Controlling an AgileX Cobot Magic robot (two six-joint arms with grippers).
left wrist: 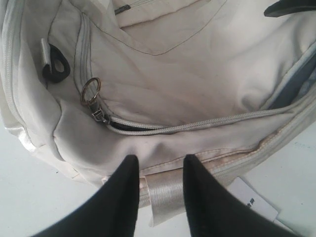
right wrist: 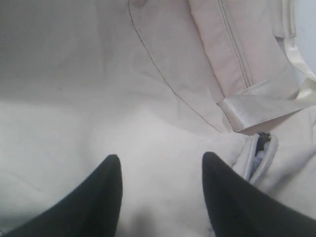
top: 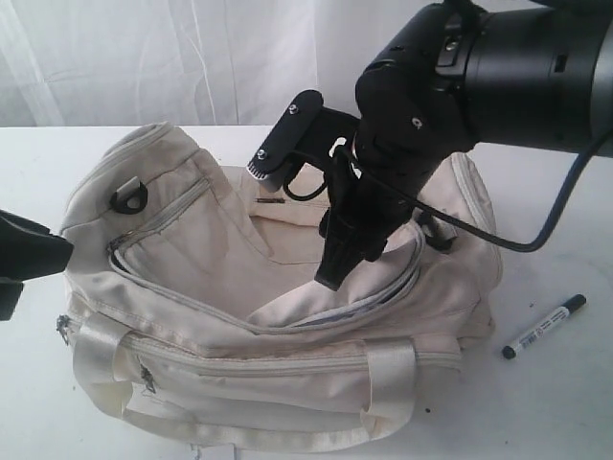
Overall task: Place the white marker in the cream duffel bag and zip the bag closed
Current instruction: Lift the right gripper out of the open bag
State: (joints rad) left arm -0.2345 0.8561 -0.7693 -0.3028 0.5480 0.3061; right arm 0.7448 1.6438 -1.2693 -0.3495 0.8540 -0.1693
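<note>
- The white marker (top: 544,327) lies on the table (top: 565,407), outside the cream duffel bag (top: 239,278) and off its right end, so it is not yet in.
- Its long axis runs on a slant: one dark end points toward the bag's near corner, the other away to the far right.
- The right gripper (top: 329,280) hangs over the bag's gaping top, jaws spread and empty. The marker lies to its right and lower, well apart.
- The left gripper (left wrist: 160,158) sits at the bag's opposite end, jaws parted with nothing pinched — the right arm is clearly nearer, so the pick looks like its job.
</note>
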